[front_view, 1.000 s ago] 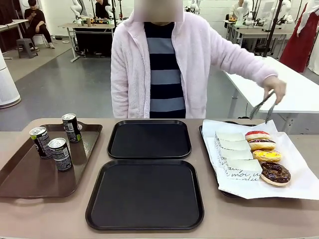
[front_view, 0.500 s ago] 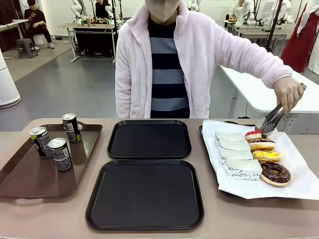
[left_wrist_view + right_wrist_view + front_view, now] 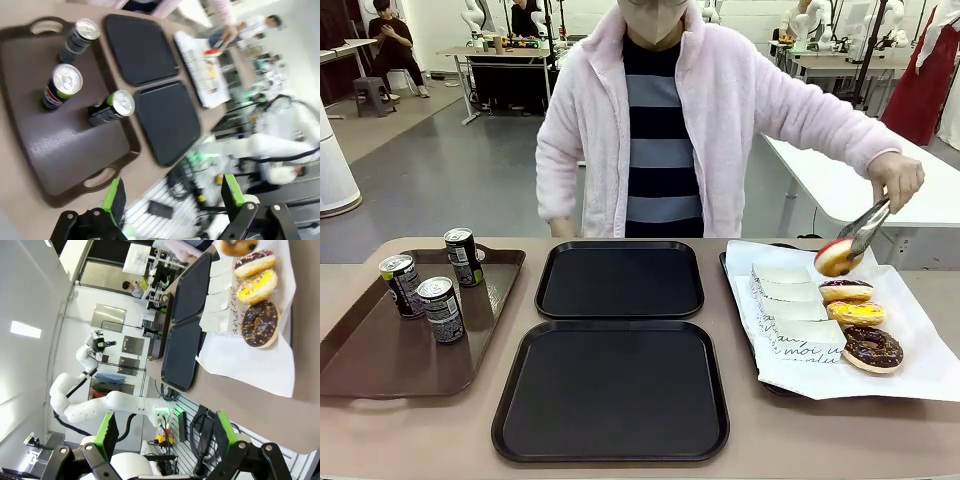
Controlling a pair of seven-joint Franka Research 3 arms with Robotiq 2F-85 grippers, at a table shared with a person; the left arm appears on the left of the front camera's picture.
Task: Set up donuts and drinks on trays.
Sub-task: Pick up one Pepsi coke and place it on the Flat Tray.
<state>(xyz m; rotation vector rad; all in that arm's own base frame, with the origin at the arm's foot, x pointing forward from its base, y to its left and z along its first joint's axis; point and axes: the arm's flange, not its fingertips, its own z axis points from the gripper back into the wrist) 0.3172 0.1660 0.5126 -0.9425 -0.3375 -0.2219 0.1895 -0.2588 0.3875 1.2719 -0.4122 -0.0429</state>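
Front view: 2 black trays at centre lie bare, so setup looks unstarted. 3 cans wait on the brown tray at 9 o'clock. 3 donuts rest at 3 o'clock, and a 4th donut hangs in the person's tongs. Left fingers and right fingers are spread, holding nothing.

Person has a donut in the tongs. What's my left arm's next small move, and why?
Probably lower the open left gripper toward the nearest can on the brown tray. Both black trays are bare and the person's tongs hold a donut, so drinks look like the free job.
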